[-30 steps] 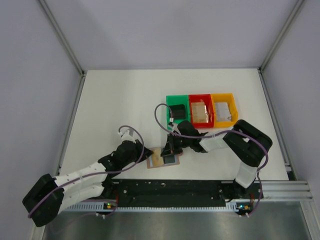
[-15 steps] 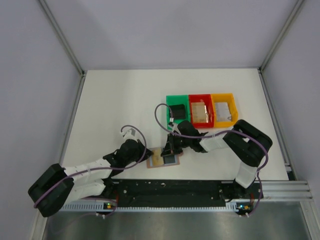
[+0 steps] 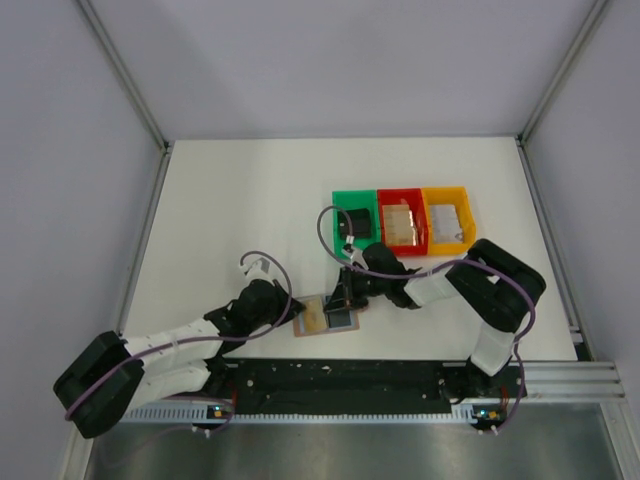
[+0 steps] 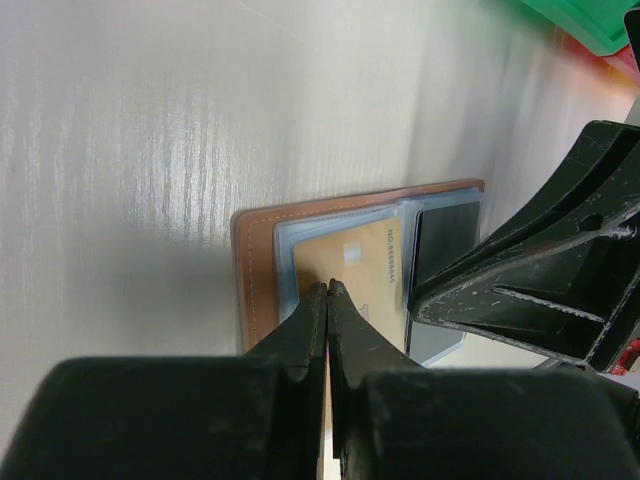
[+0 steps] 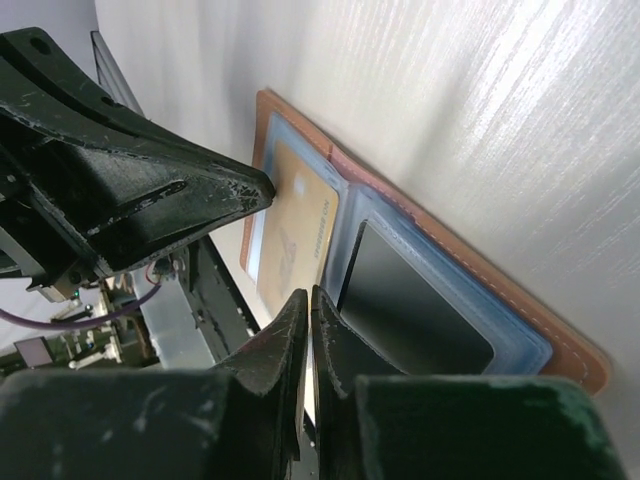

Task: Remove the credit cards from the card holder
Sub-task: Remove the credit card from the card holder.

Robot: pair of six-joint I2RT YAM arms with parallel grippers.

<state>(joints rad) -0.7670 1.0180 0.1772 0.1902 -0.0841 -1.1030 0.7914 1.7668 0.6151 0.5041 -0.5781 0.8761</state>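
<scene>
The card holder (image 3: pixel 312 318) lies open on the table near the front edge, with a brown leather border (image 4: pixel 258 270) and a blue-grey inner face. A gold card (image 4: pixel 360 262) sits in its left pocket and a black card (image 4: pixel 445 232) in its right pocket. Both also show in the right wrist view: the gold card (image 5: pixel 295 230) and the black card (image 5: pixel 410 310). My left gripper (image 4: pixel 328 290) is shut, its tips resting on the gold card's near edge. My right gripper (image 5: pixel 303 297) is shut, its tips at the fold between the two cards.
Green (image 3: pixel 345 196), red (image 3: pixel 400 193) and yellow (image 3: pixel 445 192) bins stand in a row behind the wallet. The green one holds a dark object (image 3: pixel 357 218), and the other two hold pale cards. The two grippers' fingers nearly meet over the wallet.
My left arm has stretched lower and its gripper has closed. The right wrist has shifted slightly. The wallet has stayed in place.
</scene>
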